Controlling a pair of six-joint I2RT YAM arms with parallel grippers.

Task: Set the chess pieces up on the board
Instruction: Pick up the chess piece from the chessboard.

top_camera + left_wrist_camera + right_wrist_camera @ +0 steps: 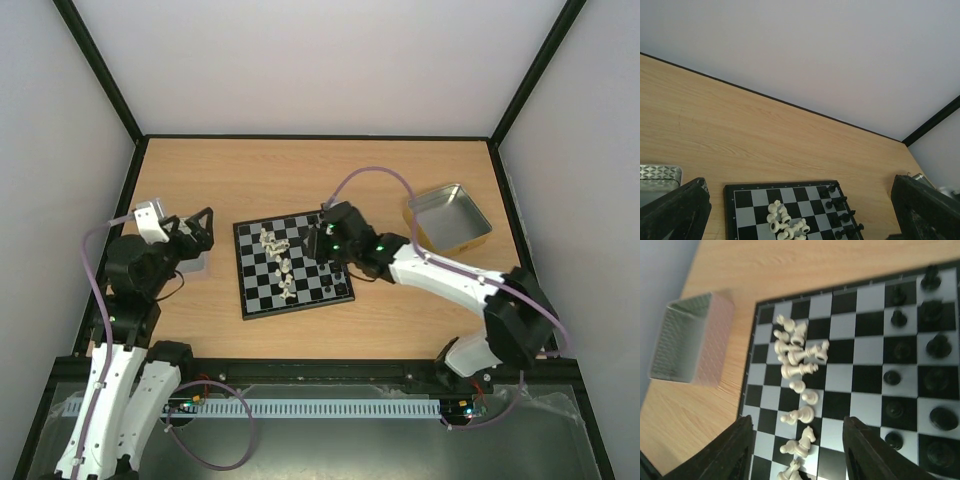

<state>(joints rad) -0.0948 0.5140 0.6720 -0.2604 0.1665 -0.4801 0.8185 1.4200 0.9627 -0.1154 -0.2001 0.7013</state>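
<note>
The board (293, 265) lies at the middle of the table. Several cream-white chess pieces (795, 352) lie toppled in a loose heap on its left half, also seen as a white cluster (277, 262) from above. Black chess pieces (935, 345) stand in two files along the right side. My right gripper (797, 422) hovers over the board, open, with white pieces below the gap and nothing between the fingers. My left gripper (799, 200) is open and empty, left of the board, looking across at the white pieces (785, 222) and black pieces (842, 217).
A silver tin (692, 342) sits just left of the board, under my left gripper (195, 235). Another open tin (449, 215) stands at the back right. Black frame rails and pale walls bound the wooden table.
</note>
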